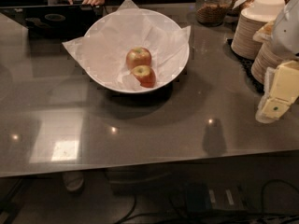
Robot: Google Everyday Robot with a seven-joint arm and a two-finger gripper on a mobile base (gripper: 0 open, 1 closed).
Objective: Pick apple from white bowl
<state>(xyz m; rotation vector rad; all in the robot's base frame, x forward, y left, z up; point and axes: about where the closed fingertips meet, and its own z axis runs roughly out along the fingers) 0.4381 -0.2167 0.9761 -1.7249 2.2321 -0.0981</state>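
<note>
1. The robot's pale yellow, blocky two-finger gripper (276,101) hangs at the far right of the view, well to the right of the wide, shallow white bowl (105,80) and apart from it.
2. The gripper is about level with the near half of the bowl, and its lower end comes slightly nearer the camera than the bowl's near rim.
3. The gripper is tilted rather than plumb, with its lower end leaning down and toward the bowl.
4. Above it rises a smooth grey-white arm segment (287,29), level with the bowl's far half and cut off by the right edge of the view.
</note>
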